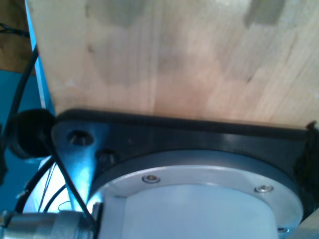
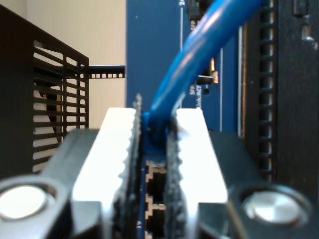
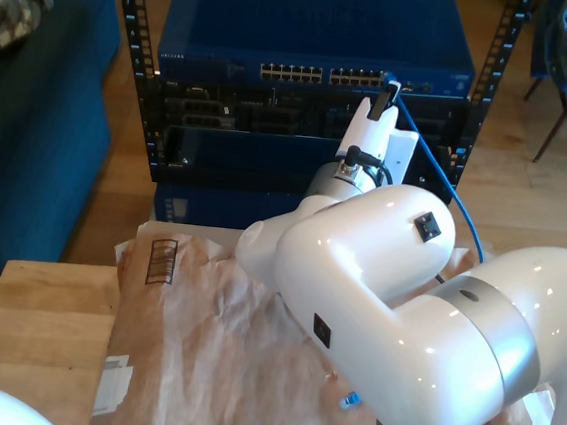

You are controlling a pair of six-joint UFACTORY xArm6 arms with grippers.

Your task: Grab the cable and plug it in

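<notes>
- A wooden floor [image 3: 525, 211] lay around a black rack [image 3: 137, 68].
- A blue sofa [image 3: 28, 148] stood at the exterior view's left.
- Crumpled brown paper [image 3: 201, 335] covered the wooden counter [image 3: 37, 324].

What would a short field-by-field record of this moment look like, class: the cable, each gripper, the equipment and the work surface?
cable: bright blue cable, pinched near its end, trailing down the exterior view's right
second gripper: my second gripper shut on the cable, held at the port row of the blue switch
first gripper: open; its wrist view looks at a wooden tabletop and a black base plate
equipment: black rack holding the switch
work surface: crumpled brown paper
</notes>
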